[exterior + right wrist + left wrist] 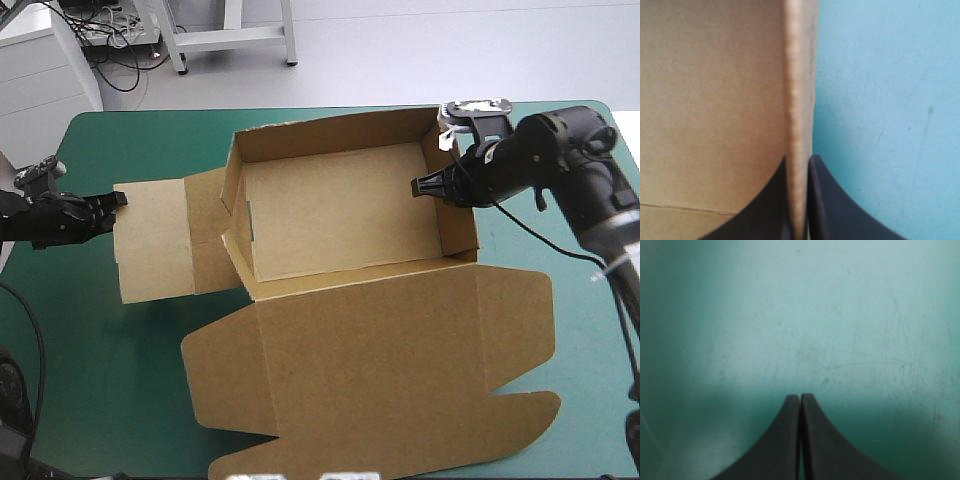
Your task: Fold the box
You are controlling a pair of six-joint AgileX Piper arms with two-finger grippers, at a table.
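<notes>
The box [340, 215] sits mid-frame on the bench [90, 400]. The right hand [420, 186] pinches its right wall, upper right. The left hand [120, 200], clenched and empty, is just beside the flat flap [150, 250] at the left.

Black jointed arms [560, 150]; slim, straight, tapered black fingers [780, 450].

High view overhead; right wrist close, sharing the box [340, 210] wall.
</notes>
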